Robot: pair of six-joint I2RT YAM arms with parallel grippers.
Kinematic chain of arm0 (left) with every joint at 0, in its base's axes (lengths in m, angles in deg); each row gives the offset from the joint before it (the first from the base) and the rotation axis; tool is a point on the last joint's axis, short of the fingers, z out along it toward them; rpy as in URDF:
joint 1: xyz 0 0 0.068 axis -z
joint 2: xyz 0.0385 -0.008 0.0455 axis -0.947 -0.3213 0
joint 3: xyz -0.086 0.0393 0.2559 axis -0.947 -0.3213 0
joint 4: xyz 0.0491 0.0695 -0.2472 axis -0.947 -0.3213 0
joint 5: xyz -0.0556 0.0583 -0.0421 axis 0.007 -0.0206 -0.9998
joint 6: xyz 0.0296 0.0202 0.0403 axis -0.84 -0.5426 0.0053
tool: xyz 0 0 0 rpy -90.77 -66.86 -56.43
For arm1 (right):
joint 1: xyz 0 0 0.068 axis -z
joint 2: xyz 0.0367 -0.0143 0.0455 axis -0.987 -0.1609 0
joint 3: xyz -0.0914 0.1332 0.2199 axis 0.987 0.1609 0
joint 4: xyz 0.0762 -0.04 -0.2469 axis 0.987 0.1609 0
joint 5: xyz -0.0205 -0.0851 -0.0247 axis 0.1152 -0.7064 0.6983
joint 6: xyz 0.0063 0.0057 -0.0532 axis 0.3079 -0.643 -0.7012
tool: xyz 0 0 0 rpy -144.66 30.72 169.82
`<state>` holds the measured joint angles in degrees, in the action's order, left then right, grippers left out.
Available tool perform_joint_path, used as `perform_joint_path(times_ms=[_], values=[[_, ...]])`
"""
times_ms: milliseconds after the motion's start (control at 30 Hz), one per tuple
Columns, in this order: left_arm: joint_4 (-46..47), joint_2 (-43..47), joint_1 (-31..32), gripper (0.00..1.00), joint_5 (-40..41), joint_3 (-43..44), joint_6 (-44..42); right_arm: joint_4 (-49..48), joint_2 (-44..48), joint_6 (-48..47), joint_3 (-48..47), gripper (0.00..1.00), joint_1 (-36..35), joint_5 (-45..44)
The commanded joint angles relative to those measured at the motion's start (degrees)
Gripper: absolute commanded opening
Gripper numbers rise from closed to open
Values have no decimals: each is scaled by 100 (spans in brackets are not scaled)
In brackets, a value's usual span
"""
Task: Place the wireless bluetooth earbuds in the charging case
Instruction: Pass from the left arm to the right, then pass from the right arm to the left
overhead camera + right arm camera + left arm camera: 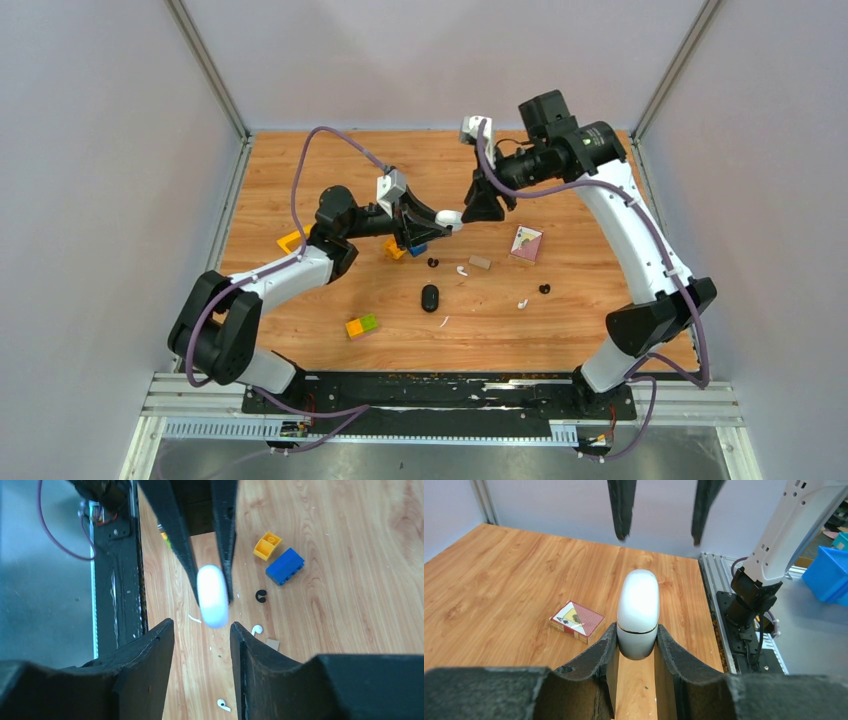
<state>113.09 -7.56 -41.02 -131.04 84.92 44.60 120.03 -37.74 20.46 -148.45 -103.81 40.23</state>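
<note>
My left gripper [440,218] is shut on the lower end of a closed white charging case [638,605], holding it in the air with the rounded top pointing at my right gripper [480,210]. In the right wrist view the right gripper [202,627] is open, its fingertips level with the case's [212,597] free end and clear of it. On the table lie two white earbuds [461,270] [522,303] and two black earbuds [432,263] [544,289]. The right wrist view shows the white earbuds [256,629] [223,705] and one black earbud [260,596].
A black oval case [430,298] and a thin white sliver [443,322] lie near the front. A card box [526,243] and small wooden block [480,262] sit right of centre. Toy blocks: orange [290,240], yellow and blue [405,249], orange-green [361,325].
</note>
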Motion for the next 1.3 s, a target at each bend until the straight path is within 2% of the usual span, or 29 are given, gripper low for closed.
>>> perform_joint_path(times_ms=[0, 367, 533, 633, 700, 800, 933, 1033, 1133, 1267], values=[[242, 39, -18, 0, -219, 242, -136, 351, -46, -931, -37, 45, -497, -558], [252, 84, -18, 1, -236, 274, -215, 466, -279, -1208, -112, 37, -880, -767], [249, 61, -18, 1, -258, 295, -232, 391, -321, -1153, -43, 38, -902, -840], [244, 43, -25, 2, -226, 302, -220, 378, -358, -1139, -60, 32, -904, -838], [224, 20, -18, 6, -155, 306, -194, 398, -374, -1143, -78, 24, -903, -837], [205, 27, -19, 19, 57, 278, -82, 457, -373, -1217, -107, 14, -908, -854], [128, 45, -18, 35, 377, 231, 113, 475, -346, -1276, -128, 11, -904, -998], [67, 75, -23, 49, 317, 189, 110, 493, -342, -1342, -182, 10, -908, -1115], [64, 110, -18, 50, -15, 175, -135, 520, -342, -1390, -197, 10, -901, -1200], [-40, 111, -18, 48, -3, 203, -216, 532, -342, -1406, -204, 10, -907, -1221]])
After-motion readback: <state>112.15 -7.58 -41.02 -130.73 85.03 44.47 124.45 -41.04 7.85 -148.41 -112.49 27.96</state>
